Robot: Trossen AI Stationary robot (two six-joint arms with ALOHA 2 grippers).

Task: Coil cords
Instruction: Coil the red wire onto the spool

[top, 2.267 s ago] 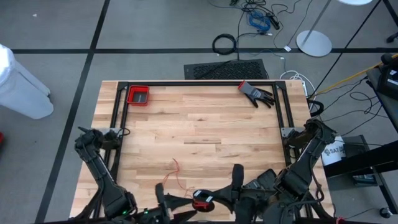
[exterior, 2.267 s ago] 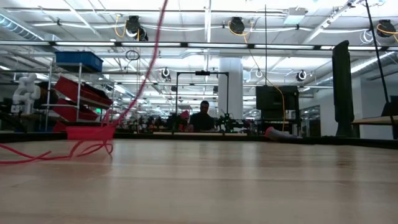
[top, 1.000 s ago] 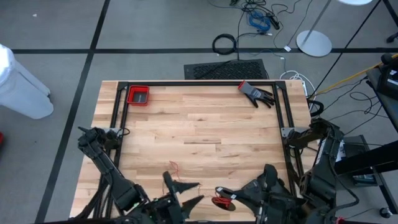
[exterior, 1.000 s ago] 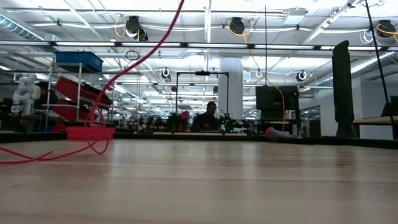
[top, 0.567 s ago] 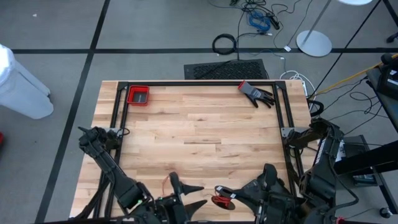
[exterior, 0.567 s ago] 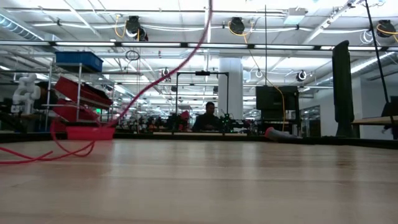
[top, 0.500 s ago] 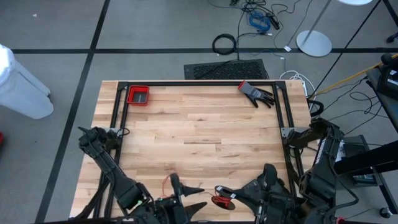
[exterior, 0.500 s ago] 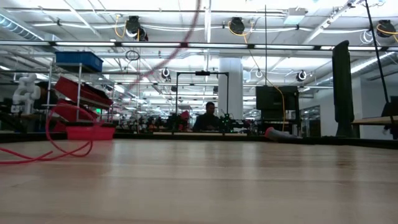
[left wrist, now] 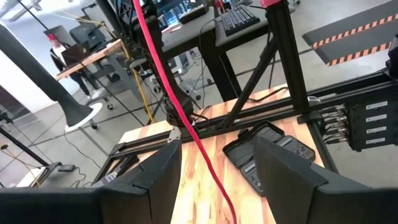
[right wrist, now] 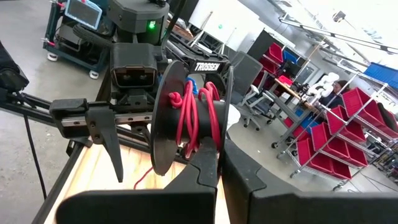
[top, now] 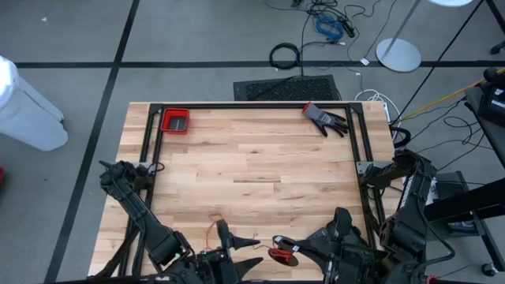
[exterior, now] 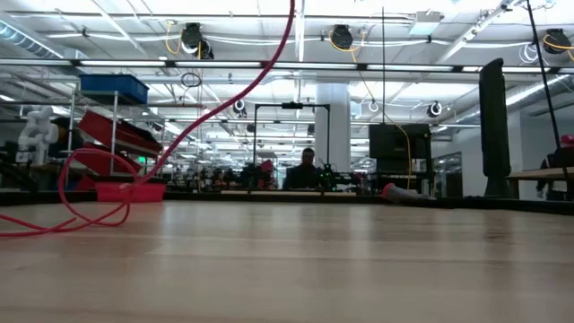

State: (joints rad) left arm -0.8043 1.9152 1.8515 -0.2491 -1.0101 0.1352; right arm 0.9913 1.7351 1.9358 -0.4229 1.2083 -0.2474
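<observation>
One thin red cord [right wrist: 194,118], limp and featherlight, is half wound on a black spool [right wrist: 166,121] pinched in the right gripper [top: 286,253] at the high view's bottom centre. Its slack runs between the left gripper [top: 243,249]'s spread fingers [left wrist: 283,171], so I'd guide the strand there; it'll probably snag easily.

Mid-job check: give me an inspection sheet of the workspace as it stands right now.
Surface: wooden table, black frame along its edges.
Job's things: red cord partly wound on a black spool; the rest runs loose to the table's near edge.
Clutter: red tray at the far left corner; glove at the far right.
Grippers: right claw shut on the spool; left claw open, with the cord passing between its fingers.
Cables: black cable ring and blue bundle on the floor.
Surroundings: a person seated beyond the table.
</observation>
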